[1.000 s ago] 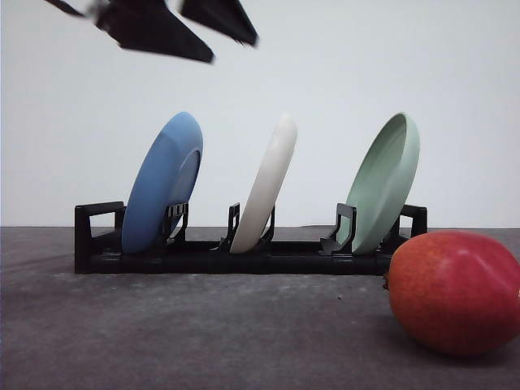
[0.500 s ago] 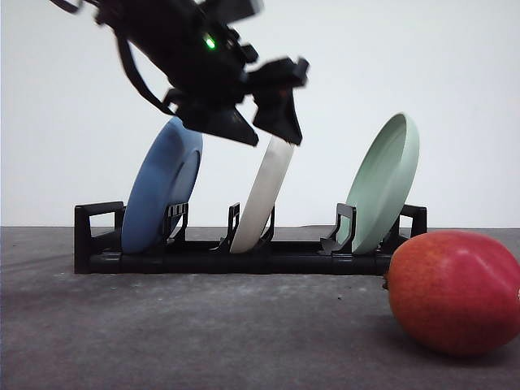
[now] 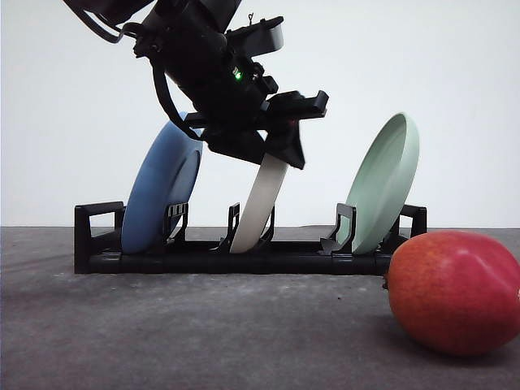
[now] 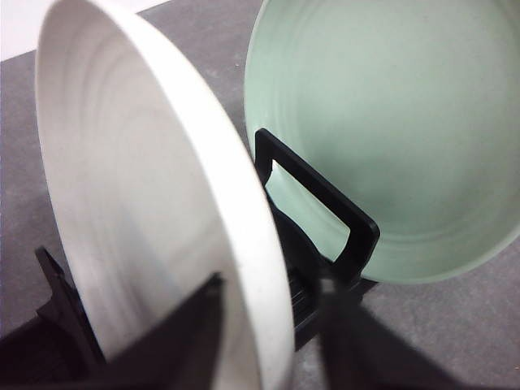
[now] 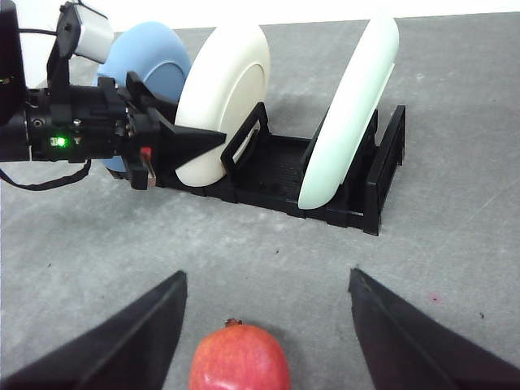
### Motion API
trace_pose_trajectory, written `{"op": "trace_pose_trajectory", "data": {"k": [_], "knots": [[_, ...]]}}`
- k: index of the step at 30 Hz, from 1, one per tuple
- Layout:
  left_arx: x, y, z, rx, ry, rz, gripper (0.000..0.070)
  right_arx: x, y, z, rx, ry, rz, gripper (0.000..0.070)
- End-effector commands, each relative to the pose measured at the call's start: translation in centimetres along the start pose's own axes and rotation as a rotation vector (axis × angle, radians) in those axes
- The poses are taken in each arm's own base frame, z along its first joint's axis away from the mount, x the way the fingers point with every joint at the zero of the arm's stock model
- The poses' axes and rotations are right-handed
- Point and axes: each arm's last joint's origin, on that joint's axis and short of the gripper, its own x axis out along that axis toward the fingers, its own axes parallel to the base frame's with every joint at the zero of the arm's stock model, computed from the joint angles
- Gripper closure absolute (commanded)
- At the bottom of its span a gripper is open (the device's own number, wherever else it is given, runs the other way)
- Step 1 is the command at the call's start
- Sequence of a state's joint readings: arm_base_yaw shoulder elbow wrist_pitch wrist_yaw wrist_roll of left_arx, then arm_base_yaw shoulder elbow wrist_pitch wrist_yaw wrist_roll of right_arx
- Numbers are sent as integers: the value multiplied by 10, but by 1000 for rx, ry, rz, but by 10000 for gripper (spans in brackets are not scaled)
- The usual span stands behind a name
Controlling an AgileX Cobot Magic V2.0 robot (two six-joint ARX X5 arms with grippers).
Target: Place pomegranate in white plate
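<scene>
Left gripper (image 3: 272, 150) straddling white plate (image 3: 262, 195) rim, pomegranate (image 3: 455, 292) well apart.

Three plates standing in one black rack (image 3: 244, 258): one blue (image 3: 158, 191), one white (image 3: 258, 203), one pale green (image 3: 382, 183). One pomegranate (image 3: 453, 292) on one grey worktop (image 3: 162, 333). Two arms, each with two fingers: left (image 4: 175, 349), right (image 5: 134, 337).

A bare lab test bench: grey tabletop (image 3: 162, 325), blank white backdrop (image 3: 455, 73), staged dish rack (image 3: 203, 260).
</scene>
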State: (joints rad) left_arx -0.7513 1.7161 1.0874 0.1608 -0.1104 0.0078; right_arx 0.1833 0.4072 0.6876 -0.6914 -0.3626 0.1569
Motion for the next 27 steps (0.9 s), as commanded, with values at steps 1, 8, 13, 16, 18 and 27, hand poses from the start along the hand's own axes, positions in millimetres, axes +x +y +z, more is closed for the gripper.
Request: {"op": "trace_pose_trajectory", "data": {"k": [1,8,13,16,18,27], "knots": [[3,-4,4,-22,-15,-4,680,-2,2,5,-18,-22,3,300],[-4,-4,9,-93,-18,-6,690,-2,2,4,-17,-21,3,300],[-18,-2,21,-129,-63,-9,690,-2,2,4,-18,-21,3,300],[-31,-1,31,-186,-104,-14,690,-2,2,5,-18,-22,3,300],[-40,0,37,-215,-125,-24,690,-2,2,4,-17,-21,3,300],[-88,0,56,-261,-140,-78,690,-2,2,6,-23,-34,6,300]]}}
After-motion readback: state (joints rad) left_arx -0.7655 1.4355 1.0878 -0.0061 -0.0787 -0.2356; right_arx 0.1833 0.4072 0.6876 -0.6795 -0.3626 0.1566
